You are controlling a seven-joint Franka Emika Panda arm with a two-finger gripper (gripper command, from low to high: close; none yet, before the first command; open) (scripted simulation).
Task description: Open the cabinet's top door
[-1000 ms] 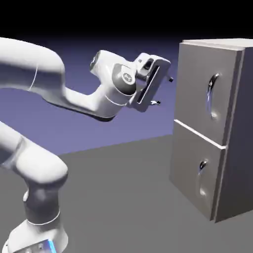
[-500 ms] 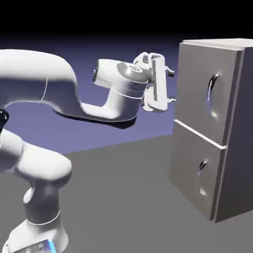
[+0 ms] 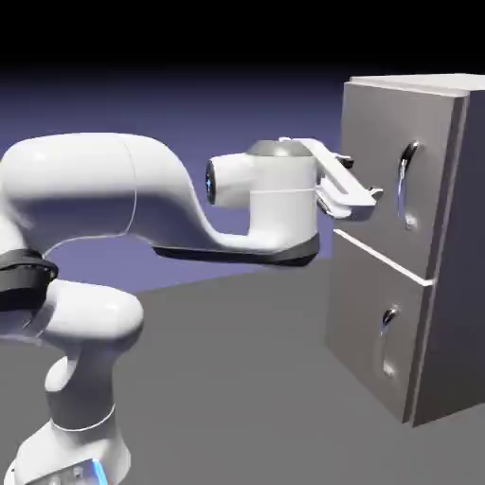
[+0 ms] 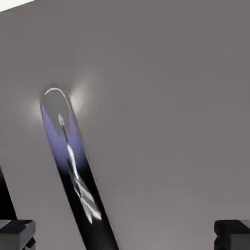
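Grey metal top door (image 3: 379,123): closed, at two o'clock in the exterior view, facing roughly eight o'clock.
Silver handle (image 3: 402,185): long axis near twelve-to-six there; eleven-to-five in the hand view.
Gripper (image 3: 363,178) fingers: spread wide, released, door with its handle between the tips; whether they touch it cannot be told.
Hard to see: handle's far end, cut off at six o'clock in the hand view.
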